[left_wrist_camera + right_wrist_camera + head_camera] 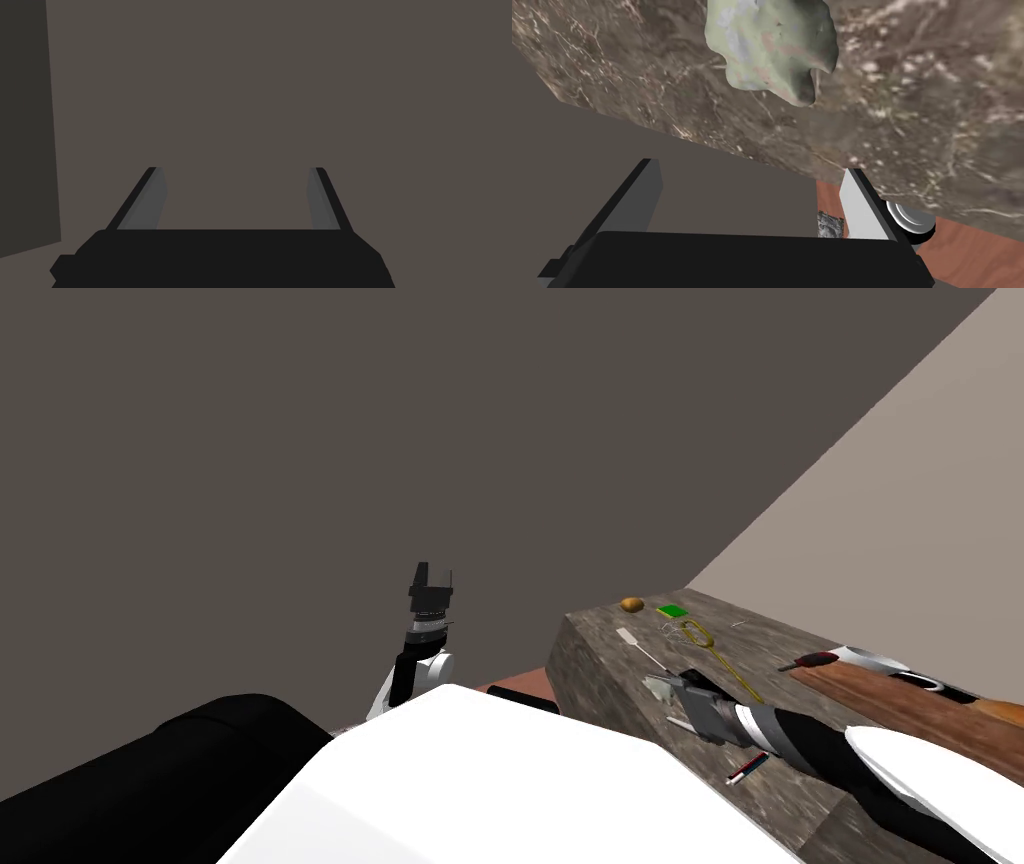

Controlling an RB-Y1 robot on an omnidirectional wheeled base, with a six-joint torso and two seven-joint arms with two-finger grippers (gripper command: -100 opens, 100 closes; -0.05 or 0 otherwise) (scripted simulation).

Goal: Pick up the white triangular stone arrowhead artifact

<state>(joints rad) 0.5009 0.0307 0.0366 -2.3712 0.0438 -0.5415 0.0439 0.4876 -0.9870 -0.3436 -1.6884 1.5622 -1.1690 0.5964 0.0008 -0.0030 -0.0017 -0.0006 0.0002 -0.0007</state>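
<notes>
Dim, flat light — sharp renders, faint shadows.

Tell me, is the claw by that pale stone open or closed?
Open. The right gripper has its two fingers standing wide apart with nothing between them; the pale arrowhead lies beyond their tips.

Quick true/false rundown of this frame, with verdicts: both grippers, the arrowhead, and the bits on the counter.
1. The right gripper is open. True.
2. The arrowhead is clamped between the right fingers. False: the pale stone lies on the brown marbled counter ahead of the fingertips, and they do not touch it.
3. The left gripper is open, with nothing between its fingers. True.
4. The small green block lies on the floor. False: it sits on the counter, beside a small round brown thing.
</notes>
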